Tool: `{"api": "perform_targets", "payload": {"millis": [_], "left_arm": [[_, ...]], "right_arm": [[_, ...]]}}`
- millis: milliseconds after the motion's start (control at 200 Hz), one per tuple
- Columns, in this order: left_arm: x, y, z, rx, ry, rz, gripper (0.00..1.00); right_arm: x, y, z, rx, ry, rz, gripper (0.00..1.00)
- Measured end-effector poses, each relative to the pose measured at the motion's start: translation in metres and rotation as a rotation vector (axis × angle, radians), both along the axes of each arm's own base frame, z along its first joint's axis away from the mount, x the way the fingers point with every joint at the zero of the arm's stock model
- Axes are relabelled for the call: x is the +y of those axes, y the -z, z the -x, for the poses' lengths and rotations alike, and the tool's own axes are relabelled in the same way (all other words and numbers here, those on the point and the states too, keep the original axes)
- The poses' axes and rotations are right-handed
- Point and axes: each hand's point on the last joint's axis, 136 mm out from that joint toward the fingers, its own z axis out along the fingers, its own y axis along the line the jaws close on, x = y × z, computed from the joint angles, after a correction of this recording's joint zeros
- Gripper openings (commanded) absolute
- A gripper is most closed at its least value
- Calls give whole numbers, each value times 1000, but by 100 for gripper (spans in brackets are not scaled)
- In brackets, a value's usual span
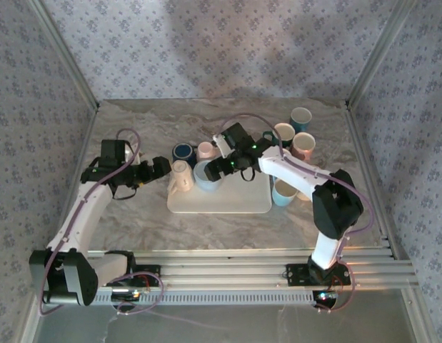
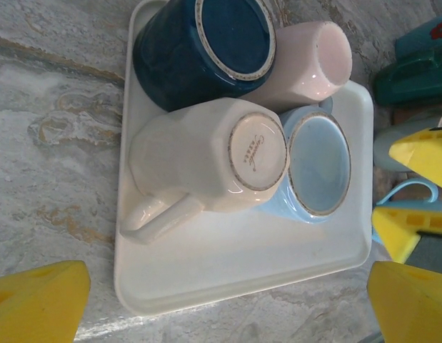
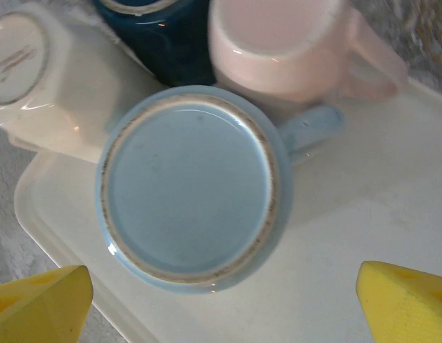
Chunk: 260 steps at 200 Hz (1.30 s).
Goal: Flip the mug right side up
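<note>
Overhead, right tool agape above inverted blue mug, seemingly untouched, left tool released.

2 white-and-black arms, perhaps purplish cables, yellow fingertips

**We Are Seeing Pastels on a White Tray**

We are looking at a white tray that is carrying a cream mug, a light blue mug, a dark blue mug and a pink mug. A speckled brown ring is edging the light blue base, and a pale speckled ring is edging the dark blue one. The table is showing grey marble veined with tan. The walls are showing a grey-lilac floral print. The left gripper and right gripper are wearing yellow pads on white-and-black arms.
</note>
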Motion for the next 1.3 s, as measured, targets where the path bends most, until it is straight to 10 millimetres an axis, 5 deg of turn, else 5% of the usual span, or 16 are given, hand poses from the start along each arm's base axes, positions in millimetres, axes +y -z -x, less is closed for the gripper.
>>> {"api": "perform_targets", "payload": {"millis": [300,695,730,1039,1299], "left_arm": [[-18,34,4,98,80,-86,83],[-25,55,-13,-78,278,-336,55],[-26,59,-14,-96,294,-342,54],[-24,95,-6,-136,394,-401,55],[-25,110,-12,-110,431,-428,38]], "right_arm": [[-7,8,1,182,154,-157,90],[-10,-13,-2,195,213,-302,92],[-12,-14,-4,198,224,-312,100],[-16,-19,-13,190,236,-351,100],[-11,-25,-14,188,211,-386,100]]}}
